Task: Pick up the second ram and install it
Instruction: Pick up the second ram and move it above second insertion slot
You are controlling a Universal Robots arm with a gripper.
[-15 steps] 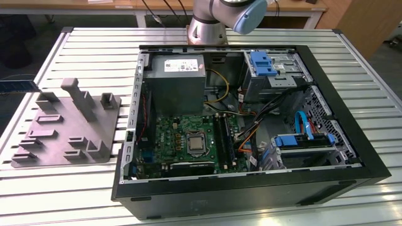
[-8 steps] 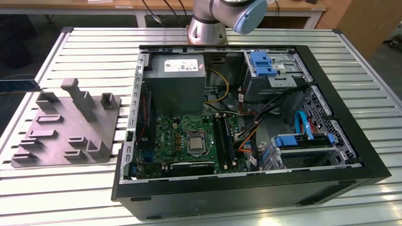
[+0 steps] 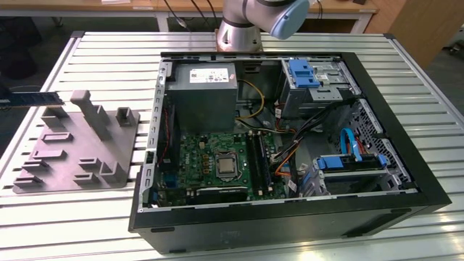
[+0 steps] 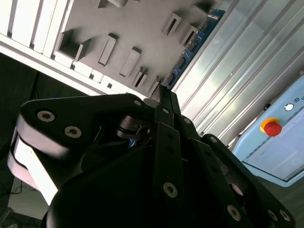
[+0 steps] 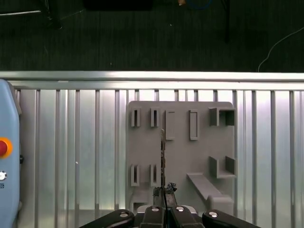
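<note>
Second ram point(image 4: 191, 45), blue with black chips in the second wrist view, edge-on in the first, pinched by the gripper point(image 5: 164, 192)

Holder tray point(image 3: 69, 155) beside computer case point(image 3: 254, 228)

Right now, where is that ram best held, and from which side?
Probably by its two flat faces near the middle of its length, coming down from above over one long edge, as the gripper seems to hold the ram now. It is thin and flat, so the faces suit the pads, and most of its length stays free.
</note>
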